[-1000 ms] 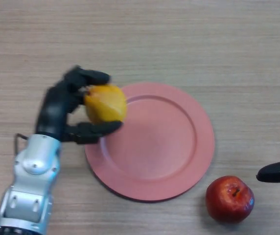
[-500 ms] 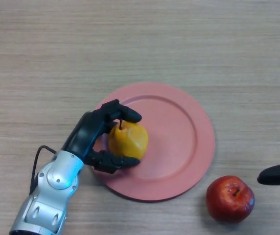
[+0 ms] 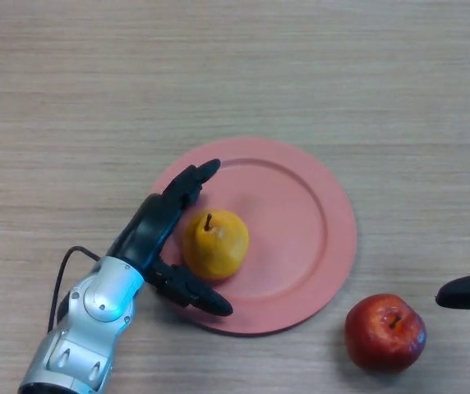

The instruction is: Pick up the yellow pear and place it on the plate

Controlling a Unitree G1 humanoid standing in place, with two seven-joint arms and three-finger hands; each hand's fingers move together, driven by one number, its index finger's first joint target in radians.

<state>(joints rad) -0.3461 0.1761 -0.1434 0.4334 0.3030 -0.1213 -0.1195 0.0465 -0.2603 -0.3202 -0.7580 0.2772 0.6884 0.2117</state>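
1. Nearest you, the left robot hand (image 3: 157,238) comes in from the lower left. Its fingers are spread wide, one reaching up past the pear and the thumb lying low along the near rim of the plate. It holds nothing.

2. Just to the right of that palm sits the yellow pear (image 3: 215,244). It rests on the left part of the plate, stem up, its long axis roughly upright. You cannot tell whether the palm touches the fruit or only stands just beside it.

3. The relation your next move turns on: the pear lies right of the left robot hand, inside the open fingers, so a clean retreat would run back toward the lower left, away from the fruit.

4. The plate (image 3: 309,238) is pink and round, and lies on the wooden table (image 3: 235,66). The pear is well inside its rim, so the placing looks done.

5. To the right, off the plate, stands a red apple (image 3: 384,332).

6. At the right edge only a tip of the right robot hand (image 3: 467,290) shows, well apart from the pear; its opening cannot be judged.
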